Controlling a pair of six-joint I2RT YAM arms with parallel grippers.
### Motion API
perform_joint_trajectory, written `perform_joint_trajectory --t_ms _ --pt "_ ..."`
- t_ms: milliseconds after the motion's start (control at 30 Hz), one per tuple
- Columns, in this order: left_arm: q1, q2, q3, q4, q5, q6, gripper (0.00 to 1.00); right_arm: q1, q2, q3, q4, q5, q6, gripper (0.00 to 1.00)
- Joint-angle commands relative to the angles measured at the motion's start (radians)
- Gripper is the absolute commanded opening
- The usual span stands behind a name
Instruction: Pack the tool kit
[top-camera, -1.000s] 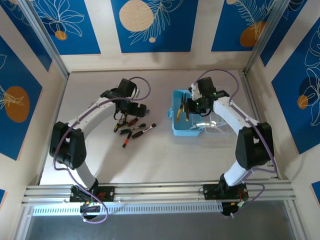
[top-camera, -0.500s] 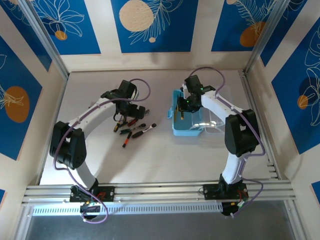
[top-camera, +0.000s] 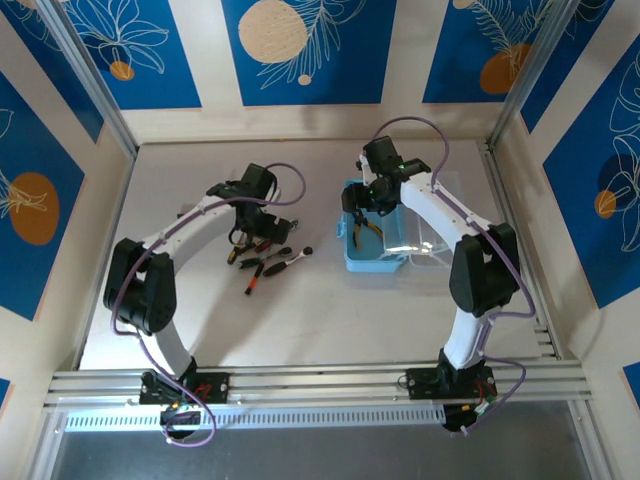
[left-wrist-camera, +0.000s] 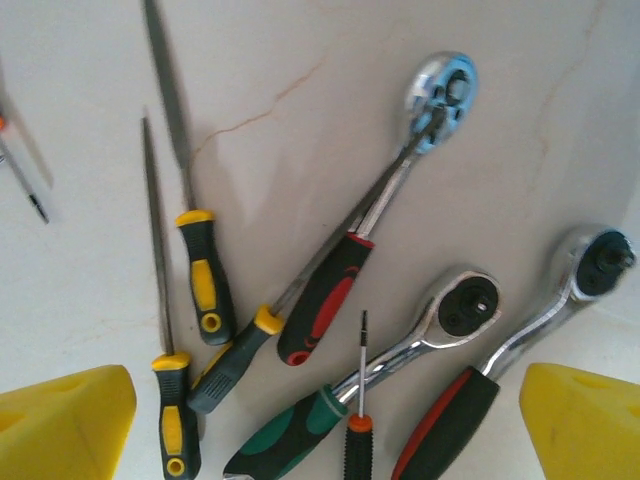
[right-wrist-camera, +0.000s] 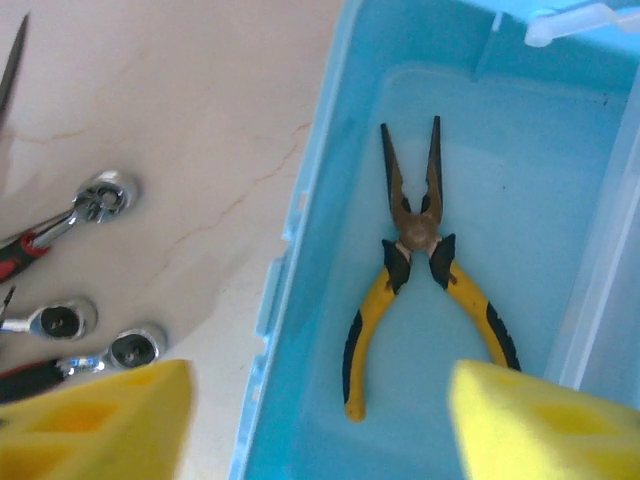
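The right pincer (right-wrist-camera: 320, 415) gapes wide above the light-blue case (right-wrist-camera: 312, 190), on whose bottom the yellow-handled pliers (right-wrist-camera: 425, 290) lie loose. The left pincer (left-wrist-camera: 320, 425), likewise spread, hovers over ratchet wrenches (left-wrist-camera: 468, 305) on the table (left-wrist-camera: 520, 120).

Left tool (left-wrist-camera: 322, 420) and right tool (right-wrist-camera: 320, 420) both face down, spread wide apart

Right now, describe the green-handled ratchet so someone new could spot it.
On the table, left of the blue case, lies a heap of loose tools. The ratchet you want is the only one of three with a green handle; the other two have red-and-black ones.
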Motion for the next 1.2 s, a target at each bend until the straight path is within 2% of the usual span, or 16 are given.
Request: perform_joint_trajectory --t_ms 0,33,100,267,433,933,1167 --pt "-0.066 -0.003 0.006 -0.021 0.049 0.081 0.94 0.016 -0.095 0.006 -0.039 -0.024 -0.037 0.95" --pt "-0.086 0.004 0.006 -0.017 0.062 0.098 0.91 0.014 -0.114 -0.007 -0.035 -0.032 -0.039 0.99" --pt "-0.115 0.028 0.01 -0.009 0.085 0.116 0.86 0.012 -0.143 -0.03 -0.035 -0.042 -0.037 0.99" --pt "-0.164 0.127 0.055 -0.015 0.089 0.132 0.65 0.003 -0.213 -0.105 -0.037 -0.039 -0.028 0.99" --pt "-0.184 0.206 0.093 0.016 0.121 0.13 0.56 -0.028 -0.282 -0.177 -0.035 -0.045 -0.025 0.99" --pt "-0.199 0.378 0.163 0.045 0.096 0.112 0.47 -0.099 -0.369 -0.26 -0.027 -0.077 -0.03 0.99" --pt "-0.195 0.421 0.178 0.015 0.058 0.073 0.22 -0.109 -0.382 -0.273 -0.026 -0.076 -0.033 0.99"
